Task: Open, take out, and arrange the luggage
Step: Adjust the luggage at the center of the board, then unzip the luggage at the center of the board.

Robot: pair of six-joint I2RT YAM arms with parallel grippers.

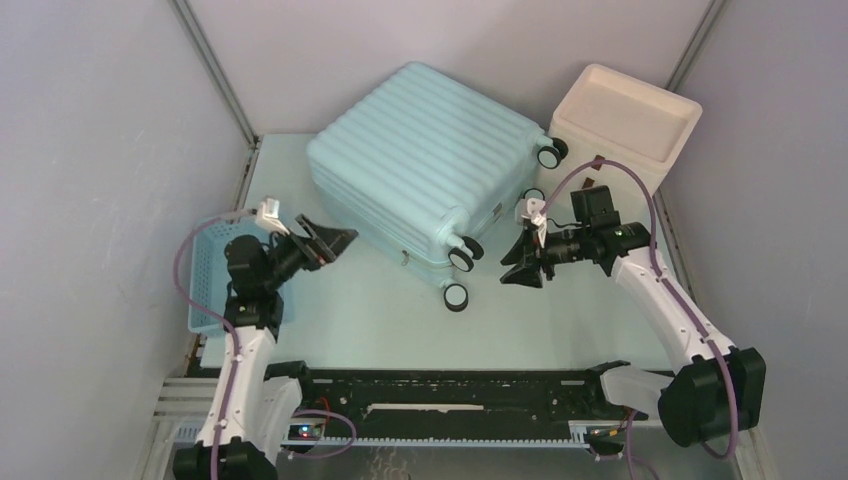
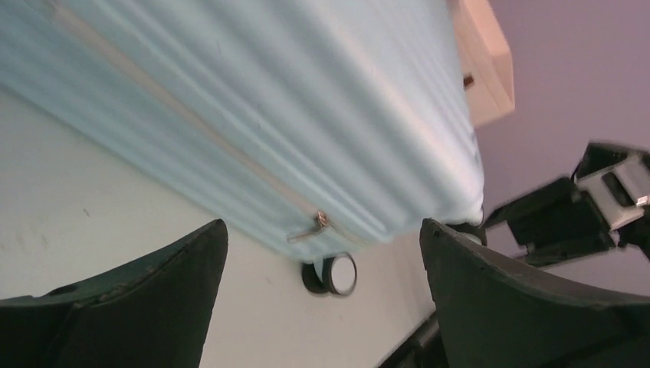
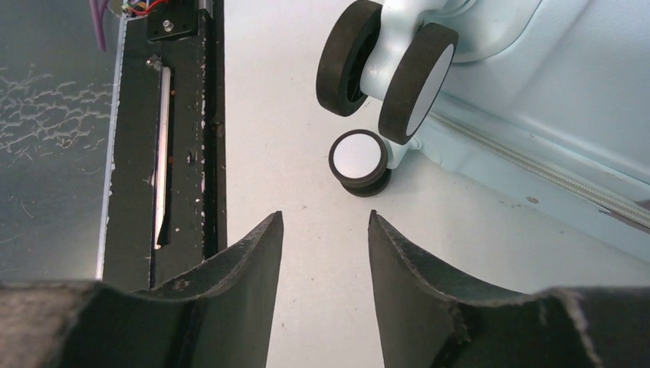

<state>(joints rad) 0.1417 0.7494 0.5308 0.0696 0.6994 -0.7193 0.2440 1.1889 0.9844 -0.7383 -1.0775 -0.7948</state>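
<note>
Plainly, the luggage [image 1: 420, 150] is a pale mint-blue hard-shell case with ribs running across its broad upper face. It lies closed and flat at the far middle of the worktop [image 1: 350, 320], turned at an angle. Its black wheels [image 1: 462, 258] with white hubs point toward the right arm. A zip [image 2: 230, 149] runs along the seam of the side wall, and a small metal zip pull [image 2: 310, 228] hangs from it near a wheel. A small dark mark on the wheel-end face is too small to read.

The far wheel sits just beside a cream box [image 1: 625, 125] at the far right corner. A blue basket [image 1: 205, 280] stands at the left edge of the worktop.

The left end effector [image 1: 333, 240] hovers near the case's left side wall, jaws spread wide with nothing between them. The right end effector [image 1: 522, 272] is near the wheels, its jaws partly apart and gripping nothing.
</note>
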